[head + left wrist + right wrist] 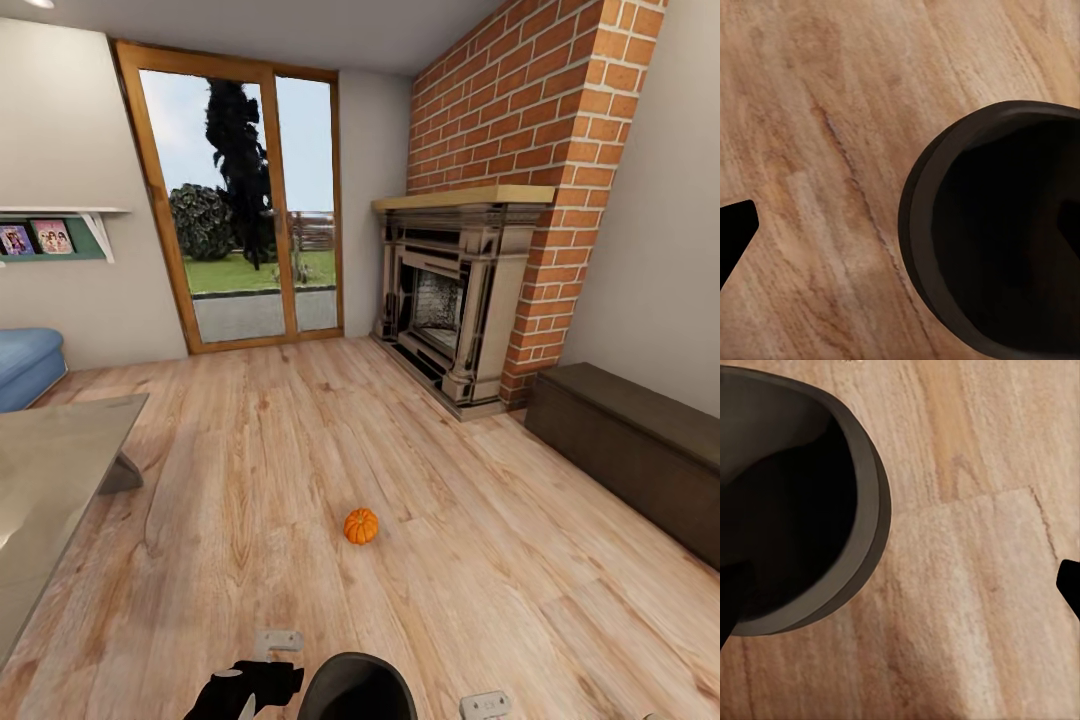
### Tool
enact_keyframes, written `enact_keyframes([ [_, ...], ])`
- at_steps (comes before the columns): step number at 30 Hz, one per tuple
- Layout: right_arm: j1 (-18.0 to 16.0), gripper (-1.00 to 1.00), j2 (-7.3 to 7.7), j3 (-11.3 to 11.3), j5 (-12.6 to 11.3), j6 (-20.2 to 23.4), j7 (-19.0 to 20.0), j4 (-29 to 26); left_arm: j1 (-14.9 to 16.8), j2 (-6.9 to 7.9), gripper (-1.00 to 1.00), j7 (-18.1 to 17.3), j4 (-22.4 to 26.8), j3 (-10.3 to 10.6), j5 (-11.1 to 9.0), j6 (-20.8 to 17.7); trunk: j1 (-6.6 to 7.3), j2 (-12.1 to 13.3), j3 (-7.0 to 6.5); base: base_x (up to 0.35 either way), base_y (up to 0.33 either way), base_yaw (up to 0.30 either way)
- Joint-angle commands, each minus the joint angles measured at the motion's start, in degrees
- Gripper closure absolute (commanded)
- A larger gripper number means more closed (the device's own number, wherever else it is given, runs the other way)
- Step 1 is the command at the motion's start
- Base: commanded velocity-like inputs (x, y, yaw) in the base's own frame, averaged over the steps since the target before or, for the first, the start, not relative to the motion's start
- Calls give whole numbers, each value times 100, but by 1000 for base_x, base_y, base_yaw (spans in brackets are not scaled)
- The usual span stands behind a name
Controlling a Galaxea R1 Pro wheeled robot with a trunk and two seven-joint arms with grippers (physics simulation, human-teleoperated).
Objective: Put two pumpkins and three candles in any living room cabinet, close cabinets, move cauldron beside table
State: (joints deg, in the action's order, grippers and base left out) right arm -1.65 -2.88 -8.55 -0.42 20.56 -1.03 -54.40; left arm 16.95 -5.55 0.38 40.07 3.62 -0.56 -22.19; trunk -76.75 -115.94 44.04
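One orange pumpkin [361, 525] lies alone on the wooden floor, ahead of me. The black cauldron [356, 688] sits at the head view's bottom edge between my arms, its mouth open and dark inside. My left gripper [904, 229] is open, with one finger [735, 234] outside the cauldron's rim [916, 225] and the other dimly seen inside the pot. My right gripper [900, 592] is also open across the rim [874, 502], one fingertip [1069, 585] outside over the floor. The low table [55, 460] stands at the left. The dark-brown cabinet [625, 440] runs along the right wall, its fronts shut.
A brick fireplace [455, 300] stands at the back right, beside the cabinet's end. A glass door [245, 200] fills the back wall. A blue sofa [25, 362] edge shows at the far left, behind the table. Open wooden floor lies between table and cabinet.
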Motion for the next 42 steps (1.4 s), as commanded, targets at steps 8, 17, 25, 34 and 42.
enact_keyframes([
  [8, -2, -100, -2, -6, -15, 19, -5, -9, 1, 1, -100, 2, 10, 7, -6, -31, 1, -3, 6, 0, 0, 0],
  [17, -4, -100, -130, -14, -40, 191, 21, -260, 1, -10, -100, -6, 58, 29, 6, -48, 1, -3, 6, 0, 0, 0],
  [25, -391, -100, -576, -56, -196, 1313, -14, -733, 19, -2, -100, -18, 349, 25, -26, -88, -65, -123, 60, 0, 0, 0],
  [34, -494, -100, -630, -72, -229, 1075, -20, -215, 13, -21, -100, -20, 54, 22, -32, -14, -263, -484, 221, 0, 0, 0],
  [42, -502, -100, -628, -68, -250, 939, -20, -71, 10, -59, -100, -20, -36, 24, -32, 3, -438, -805, 365, 0, 0, 0],
])
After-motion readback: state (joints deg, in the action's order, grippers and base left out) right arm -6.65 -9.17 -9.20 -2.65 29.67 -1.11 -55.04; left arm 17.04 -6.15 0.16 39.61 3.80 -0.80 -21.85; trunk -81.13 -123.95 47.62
